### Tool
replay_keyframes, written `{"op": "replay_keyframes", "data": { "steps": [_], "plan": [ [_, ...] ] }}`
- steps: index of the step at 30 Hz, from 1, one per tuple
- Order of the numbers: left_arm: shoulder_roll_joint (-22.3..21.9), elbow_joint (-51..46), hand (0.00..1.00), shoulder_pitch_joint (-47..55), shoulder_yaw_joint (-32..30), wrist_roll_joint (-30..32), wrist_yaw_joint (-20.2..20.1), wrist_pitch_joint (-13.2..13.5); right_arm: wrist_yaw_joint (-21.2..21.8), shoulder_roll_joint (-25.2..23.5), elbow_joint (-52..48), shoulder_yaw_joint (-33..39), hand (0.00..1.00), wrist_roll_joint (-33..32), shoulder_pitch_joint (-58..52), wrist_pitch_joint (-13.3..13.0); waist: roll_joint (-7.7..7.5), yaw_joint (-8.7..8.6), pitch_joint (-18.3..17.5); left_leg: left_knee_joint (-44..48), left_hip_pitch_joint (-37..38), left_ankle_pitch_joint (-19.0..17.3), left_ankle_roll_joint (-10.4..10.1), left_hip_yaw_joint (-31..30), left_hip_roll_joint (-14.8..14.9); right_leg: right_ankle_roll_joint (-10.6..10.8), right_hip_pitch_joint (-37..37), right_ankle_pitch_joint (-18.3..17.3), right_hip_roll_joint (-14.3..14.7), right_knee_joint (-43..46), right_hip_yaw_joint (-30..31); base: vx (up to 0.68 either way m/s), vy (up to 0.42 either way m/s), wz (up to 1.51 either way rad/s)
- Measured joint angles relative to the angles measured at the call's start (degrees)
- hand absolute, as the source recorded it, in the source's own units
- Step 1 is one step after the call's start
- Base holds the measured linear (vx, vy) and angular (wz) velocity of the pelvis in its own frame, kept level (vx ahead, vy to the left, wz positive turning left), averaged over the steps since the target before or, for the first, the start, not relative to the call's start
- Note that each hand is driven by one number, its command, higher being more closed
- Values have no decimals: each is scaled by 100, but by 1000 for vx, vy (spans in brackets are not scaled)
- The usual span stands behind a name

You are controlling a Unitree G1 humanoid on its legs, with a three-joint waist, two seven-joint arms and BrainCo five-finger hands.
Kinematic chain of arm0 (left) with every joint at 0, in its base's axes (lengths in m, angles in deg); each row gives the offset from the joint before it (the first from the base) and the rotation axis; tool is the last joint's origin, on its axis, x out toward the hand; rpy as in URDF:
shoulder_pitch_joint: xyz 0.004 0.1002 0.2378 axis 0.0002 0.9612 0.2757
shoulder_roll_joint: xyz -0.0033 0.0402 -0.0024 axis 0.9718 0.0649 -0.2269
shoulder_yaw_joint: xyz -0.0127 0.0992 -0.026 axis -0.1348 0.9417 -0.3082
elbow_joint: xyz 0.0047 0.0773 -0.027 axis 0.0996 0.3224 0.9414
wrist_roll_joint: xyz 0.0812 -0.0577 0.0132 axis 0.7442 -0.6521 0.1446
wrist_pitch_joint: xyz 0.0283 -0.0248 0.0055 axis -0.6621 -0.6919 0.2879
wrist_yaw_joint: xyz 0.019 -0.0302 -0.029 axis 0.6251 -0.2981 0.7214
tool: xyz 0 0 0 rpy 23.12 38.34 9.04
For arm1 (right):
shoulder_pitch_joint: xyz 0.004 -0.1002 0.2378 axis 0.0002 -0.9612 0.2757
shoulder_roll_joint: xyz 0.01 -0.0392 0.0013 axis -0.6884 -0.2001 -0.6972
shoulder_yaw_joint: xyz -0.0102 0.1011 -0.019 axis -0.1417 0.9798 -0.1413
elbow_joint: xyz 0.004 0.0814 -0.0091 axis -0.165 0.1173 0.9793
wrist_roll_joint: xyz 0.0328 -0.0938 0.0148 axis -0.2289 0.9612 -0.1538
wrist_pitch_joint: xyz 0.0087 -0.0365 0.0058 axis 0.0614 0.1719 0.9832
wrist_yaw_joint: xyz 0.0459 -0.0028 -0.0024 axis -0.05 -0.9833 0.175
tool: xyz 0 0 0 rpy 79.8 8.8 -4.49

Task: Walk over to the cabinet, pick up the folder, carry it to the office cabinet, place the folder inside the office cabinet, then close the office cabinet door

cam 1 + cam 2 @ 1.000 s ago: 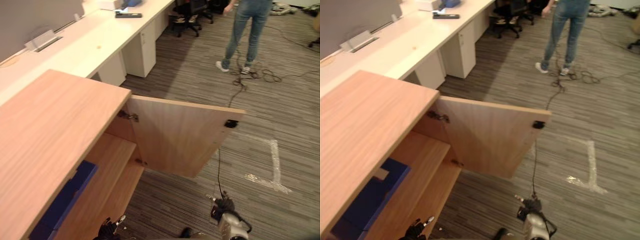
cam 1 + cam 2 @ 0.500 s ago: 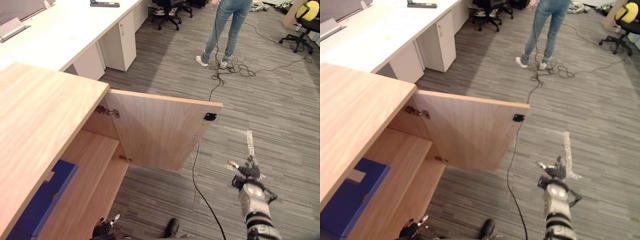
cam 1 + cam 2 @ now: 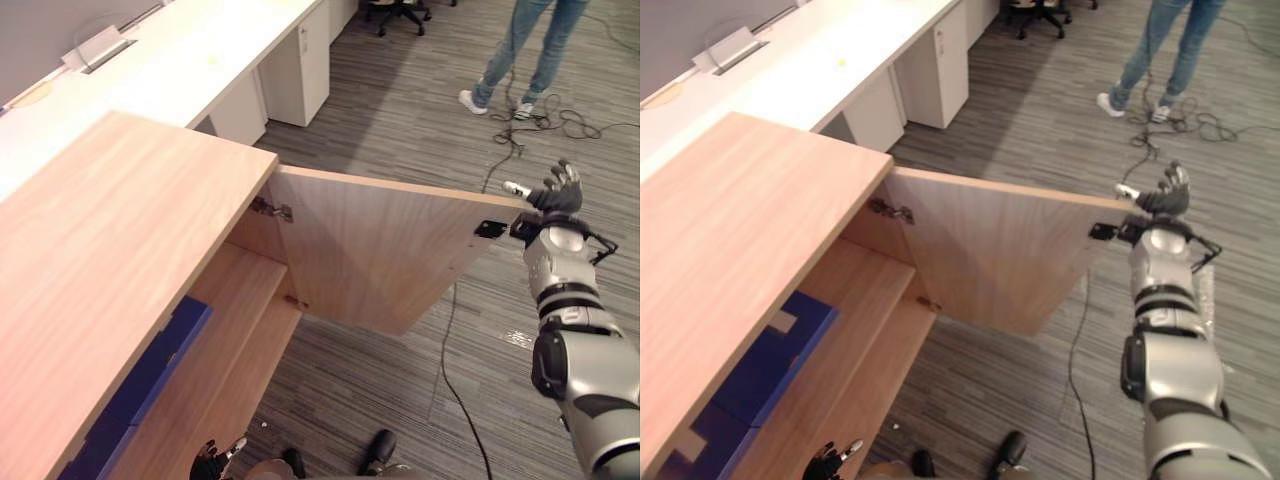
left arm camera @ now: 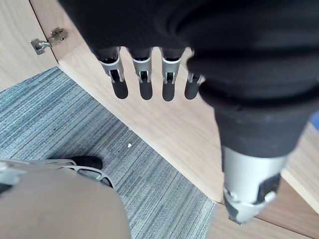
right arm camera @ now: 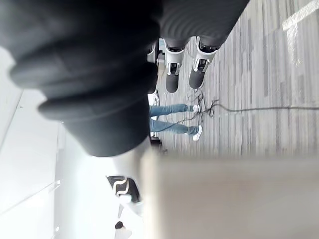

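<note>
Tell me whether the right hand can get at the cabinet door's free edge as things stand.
Probably yes: the right hand, fingers open, hovers right beside the top outer corner of the open door, with nothing between them.

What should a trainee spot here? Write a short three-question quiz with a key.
1. True or false: the cabinet door stands open.
2. Which hand is raised by the door's free top corner?
3. The blue folder lies: A on the carpet; B on a shelf inside the cabinet; C on the white desk.

Key: 1 true. 2 the right hand, with its fingers open. 3 B.
</note>
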Motion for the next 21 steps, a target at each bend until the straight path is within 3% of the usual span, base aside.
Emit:
{"op": "replay_keyframes", "data": {
  "steps": [6,13,17,21],
  "plan": [
    [36,-201,0,127,294,-31,-157,41,483,424,216,-702,0,59,156,63,71,46,53,23,2,13,32,-194,-126,81,80,60,-119,0,-76,-25,24,10],
    [152,-283,0,180,540,-31,-325,49,1093,695,226,-1748,0,445,249,115,87,61,132,9,-7,59,89,-252,-75,79,100,63,-66,-5,-79,-83,-57,1],
    [242,-286,0,183,680,-15,-479,45,1671,1003,20,-2740,0,972,229,121,70,49,142,-3,-4,65,82,-248,-34,71,100,53,-31,-28,-58,-60,-56,-2],
    [330,-335,0,191,754,23,-584,33,2170,1504,-866,-3762,0,1420,-40,155,24,31,170,-8,13,61,76,-196,-22,66,78,48,-16,-8,-1,0,-23,-6]
  ]
}}
